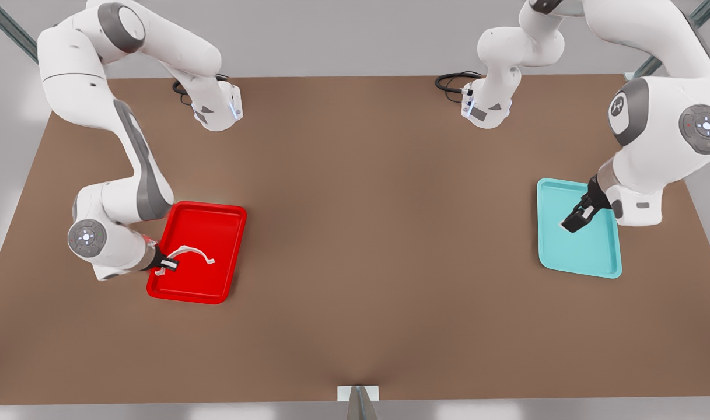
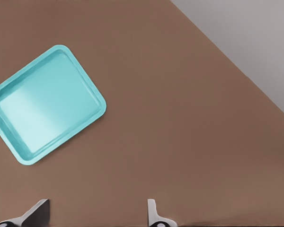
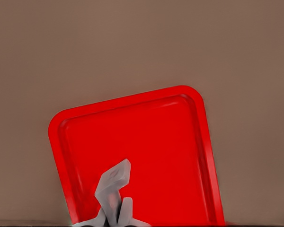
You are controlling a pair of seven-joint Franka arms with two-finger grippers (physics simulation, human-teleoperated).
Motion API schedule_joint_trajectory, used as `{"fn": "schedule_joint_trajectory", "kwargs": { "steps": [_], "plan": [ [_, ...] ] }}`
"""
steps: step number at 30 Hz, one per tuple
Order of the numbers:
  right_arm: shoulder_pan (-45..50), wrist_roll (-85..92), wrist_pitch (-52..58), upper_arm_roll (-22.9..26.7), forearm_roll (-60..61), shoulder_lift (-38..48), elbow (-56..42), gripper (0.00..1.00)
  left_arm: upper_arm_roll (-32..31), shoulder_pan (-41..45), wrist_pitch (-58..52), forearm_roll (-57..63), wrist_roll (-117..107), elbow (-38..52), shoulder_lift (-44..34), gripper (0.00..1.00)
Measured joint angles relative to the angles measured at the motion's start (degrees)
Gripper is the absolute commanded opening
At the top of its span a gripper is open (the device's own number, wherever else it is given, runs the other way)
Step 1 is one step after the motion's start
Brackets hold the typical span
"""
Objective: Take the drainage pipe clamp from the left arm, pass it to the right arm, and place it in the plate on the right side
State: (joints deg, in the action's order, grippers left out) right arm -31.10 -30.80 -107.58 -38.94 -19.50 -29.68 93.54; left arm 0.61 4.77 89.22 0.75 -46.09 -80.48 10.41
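Note:
The white drainage pipe clamp (image 1: 194,252) is over the red plate (image 1: 214,221) at the front view's left. My right gripper (image 1: 169,264) is shut on one end tab of it. In the right wrist view the clamp (image 3: 114,187) rises from between the fingers, with the plate (image 3: 156,142) behind it. Whether the clamp touches the plate's floor I cannot tell. My left gripper (image 1: 576,221) hangs open and empty over a teal tray (image 1: 588,251) at the front view's right. Its two fingertips (image 2: 38,210) stand wide apart in the left wrist view.
The teal tray (image 2: 47,104) lies on the brown table (image 1: 378,233). Both arm bases and black cables (image 1: 454,81) sit along the table's far edge. A small white bracket (image 1: 358,394) is at the near edge.

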Motion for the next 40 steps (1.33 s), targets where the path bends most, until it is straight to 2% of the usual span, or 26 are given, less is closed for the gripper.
{"fn": "schedule_joint_trajectory", "kwargs": {
  "steps": [4,10,18,19,20,23,25,26,27,28,29,30,31,32,34,36,38,40],
  "plan": [
    [-3.79,6.90,0.54,-2.63,0.03,-0.01,4.10,0.21,0.00,-0.04,-1.27,-0.31,8.77,-0.05,1.13,1.00],
    [-4.21,14.63,1.19,-1.62,-0.04,-2.60,4.79,0.21,0.00,-0.09,-1.28,-1.25,18.87,0.40,2.41,1.00],
    [-3.78,21.05,-1.05,-1.08,-6.81,-11.81,4.31,0.21,0.00,-0.10,-0.52,-1.49,28.03,0.47,2.58,1.00],
    [-3.79,21.52,-1.36,-1.01,-7.65,-12.40,4.31,0.67,0.00,-0.08,-0.48,-1.51,28.89,0.47,2.58,1.00],
    [-3.71,21.81,-1.58,-1.00,-8.41,-12.70,4.30,1.00,0.00,-0.05,-0.45,-1.53,29.69,0.47,2.58,1.00],
    [-4.39,21.96,-1.16,-4.75,-10.87,-11.75,0.64,1.00,0.00,-0.02,-0.39,-1.61,31.85,0.47,2.51,1.00],
    [-6.74,22.09,2.07,-12.36,-11.55,-10.85,-8.40,1.00,0.00,-0.02,-0.36,-1.63,33.10,0.47,2.49,1.00],
    [-7.22,22.28,3.86,-14.52,-11.26,-7.18,-11.74,1.00,0.00,-0.02,-0.36,-1.63,33.67,0.47,2.48,1.00],
    [-5.40,22.54,5.37,-11.64,-8.75,0.08,-13.32,1.00,0.00,0.08,-0.35,-1.62,34.22,0.47,2.49,1.00],
    [3.06,22.90,6.73,0.16,-4.04,7.45,-14.03,1.00,0.00,0.21,-0.35,-1.63,34.73,0.47,2.49,1.00],
    [14.50,23.34,8.06,14.75,0.62,13.39,-12.95,1.00,0.00,0.30,-0.35,-1.64,35.21,0.47,2.49,1.00],
    [22.48,23.85,9.48,25.02,5.31,17.20,-12.09,1.00,0.00,0.34,-0.35,-1.65,35.67,0.47,2.49,1.00],
    [25.97,24.35,10.97,30.05,9.03,19.78,-10.75,1.00,0.00,0.34,-0.35,-1.66,36.10,0.47,2.49,1.00],
    [27.77,24.84,12.55,32.72,12.06,21.37,-9.32,1.00,0.00,0.35,-0.35,-1.69,36.51,0.47,2.49,1.00],
    [29.07,25.76,16.77,34.19,16.41,22.09,-10.15,1.00,0.00,0.38,-0.34,-1.72,37.26,0.47,2.49,1.00],
    [28.71,26.46,20.11,29.10,17.71,22.69,-11.33,1.00,0.00,0.41,-0.34,-1.70,37.94,0.47,2.49,1.00],
    [32.15,27.02,21.27,27.84,18.24,21.79,-14.61,1.00,0.00,0.42,-0.34,-1.68,38.55,0.47,2.49,1.00],
    [31.37,27.17,21.20,27.72,18.56,21.70,-14.92,1.00,0.00,0.42,-0.34,-1.64,39.09,0.47,2.49,1.00]
  ]
}}
